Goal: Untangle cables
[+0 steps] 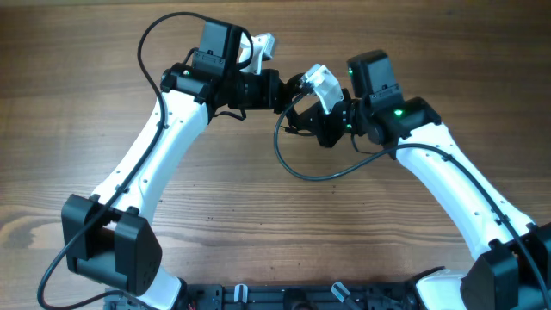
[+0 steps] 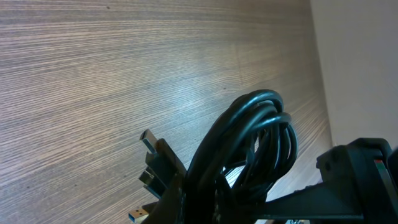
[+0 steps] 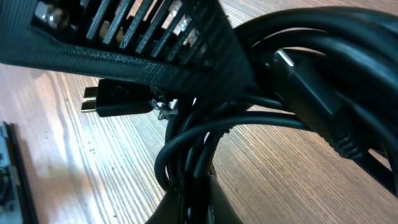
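The cables [image 1: 300, 110] are a black knotted bundle held above the wooden table between both grippers, near the back middle. The loop [image 1: 312, 175] toward the front is my right arm's own wire. My left gripper [image 1: 288, 89] comes from the left and is shut on the cables. My right gripper [image 1: 317, 120] comes from the right and is shut on them too. In the left wrist view the coiled cables [image 2: 261, 134] rise from my left gripper [image 2: 211, 200], with USB plugs [image 2: 151, 144] sticking out left. In the right wrist view my right gripper [image 3: 200, 194] pinches several cords [image 3: 205, 134]; a small plug [image 3: 107, 99] points left.
The left arm's slotted black housing [image 3: 137, 37] fills the top of the right wrist view, very close. A black rail [image 1: 301, 297] runs along the table's front edge. A thick arm wire [image 1: 153, 43] arcs behind the left arm. The table edge [image 2: 357, 68] shows at right.
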### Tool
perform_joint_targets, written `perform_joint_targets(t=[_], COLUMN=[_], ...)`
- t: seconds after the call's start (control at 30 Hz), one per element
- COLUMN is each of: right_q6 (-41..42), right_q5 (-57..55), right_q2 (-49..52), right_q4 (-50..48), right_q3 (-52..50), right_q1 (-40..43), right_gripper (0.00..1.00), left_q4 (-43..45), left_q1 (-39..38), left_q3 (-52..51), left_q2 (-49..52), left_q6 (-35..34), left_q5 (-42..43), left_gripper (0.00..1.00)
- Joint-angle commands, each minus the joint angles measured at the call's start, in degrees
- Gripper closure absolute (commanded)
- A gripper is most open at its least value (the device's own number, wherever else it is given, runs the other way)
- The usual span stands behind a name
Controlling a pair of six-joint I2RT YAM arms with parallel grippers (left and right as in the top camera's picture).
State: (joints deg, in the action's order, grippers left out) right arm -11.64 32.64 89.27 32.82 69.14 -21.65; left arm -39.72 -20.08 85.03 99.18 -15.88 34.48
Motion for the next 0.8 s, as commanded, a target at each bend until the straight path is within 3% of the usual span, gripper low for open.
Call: perform_joint_targets(t=[0.0, 0.23, 0.53, 0.67, 0.77], right_q6=[1.8, 3.3, 6.2, 18.0, 31.8], right_q5=[5.3, 15.3, 30.5, 19.1, -4.3], right_q2=[-1.8, -10.9, -15.3, -16.0, -16.0], right_q4=[0.5, 0.7, 0.9, 2.5, 7.5], right_q3=[0.1, 0.1, 0.1, 0.1, -0.3], right_q1=[2.6, 10.6, 19.2, 26.6, 29.5], right_gripper=[0.96, 0.96, 0.96, 0.96, 0.96], left_q4=[1.1, 1.1, 0.9, 1.6, 1.6], left_q1=[0.0, 0.0, 0.0, 0.0, 0.0], left_q3=[1.3, 1.3, 1.3, 1.3, 1.3], left_q2=[-0.9, -0.9, -0.9, -0.9, -0.9], left_q6=[-2.6, -2.6, -2.8, -6.3, -6.3], left_q5=[3.9, 2.9, 3.0, 5.2, 5.2], left_gripper=[0.96, 0.96, 0.96, 0.96, 0.96])
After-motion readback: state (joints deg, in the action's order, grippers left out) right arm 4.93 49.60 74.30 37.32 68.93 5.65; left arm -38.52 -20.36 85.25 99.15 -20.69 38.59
